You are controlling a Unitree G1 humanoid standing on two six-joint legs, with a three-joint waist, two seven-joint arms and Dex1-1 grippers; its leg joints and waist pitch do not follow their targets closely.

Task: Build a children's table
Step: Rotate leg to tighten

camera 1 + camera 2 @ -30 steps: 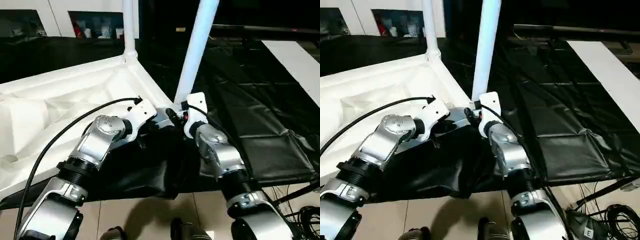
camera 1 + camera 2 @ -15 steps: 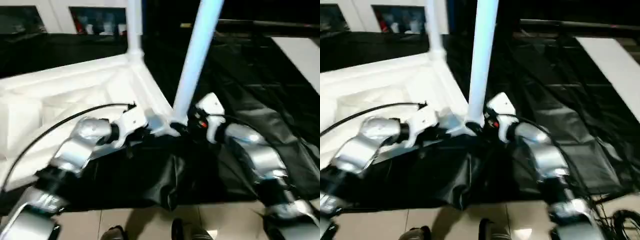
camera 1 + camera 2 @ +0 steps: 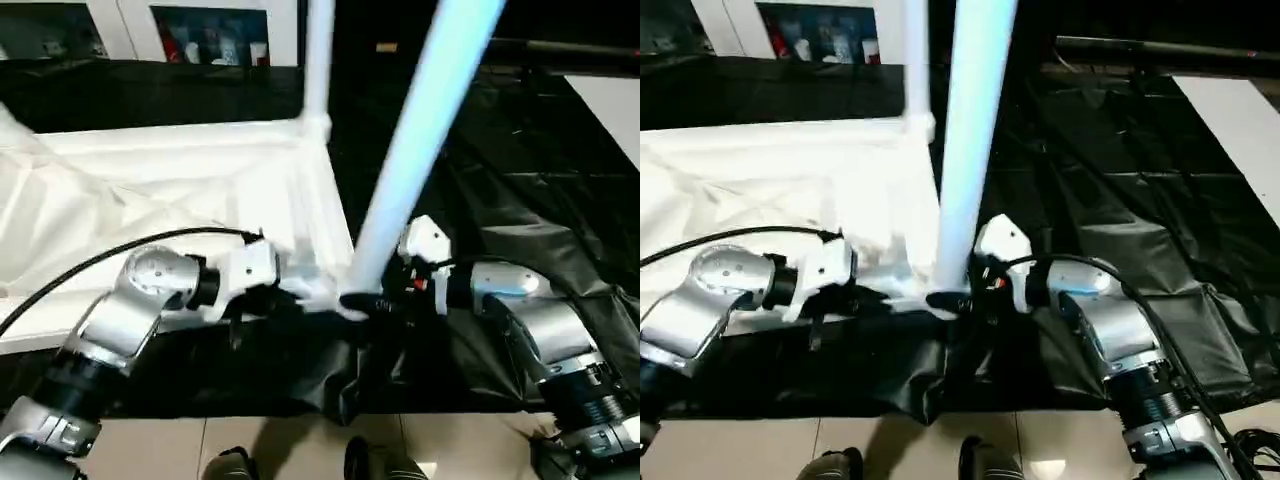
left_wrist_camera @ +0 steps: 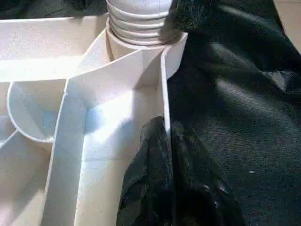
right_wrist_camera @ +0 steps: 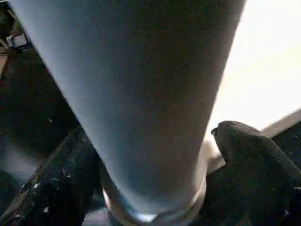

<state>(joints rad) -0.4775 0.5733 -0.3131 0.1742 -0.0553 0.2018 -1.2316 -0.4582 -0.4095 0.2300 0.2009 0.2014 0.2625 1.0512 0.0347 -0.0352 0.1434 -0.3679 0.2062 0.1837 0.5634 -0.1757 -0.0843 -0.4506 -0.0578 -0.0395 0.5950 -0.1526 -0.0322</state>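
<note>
Cut off and blurred parts

Both legs, near [image 3: 420,150] and far [image 3: 318,60], run off the top edge; the tabletop [image 3: 150,190] is cut at the left; the cabinet [image 3: 210,35] contents are too blurred to tell.

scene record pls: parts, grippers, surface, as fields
top: white tabletop lying underside up, ribs showing
far leg: leg upright in the far corner socket
near leg: leg standing in the near corner socket, threaded base at the socket
left gripper: left gripper shut on the tabletop's rim wall near that socket
right gripper: right gripper, jaws on either side of the near leg's base
surface: black sheet under and beside the tabletop
background: cabinet
</note>
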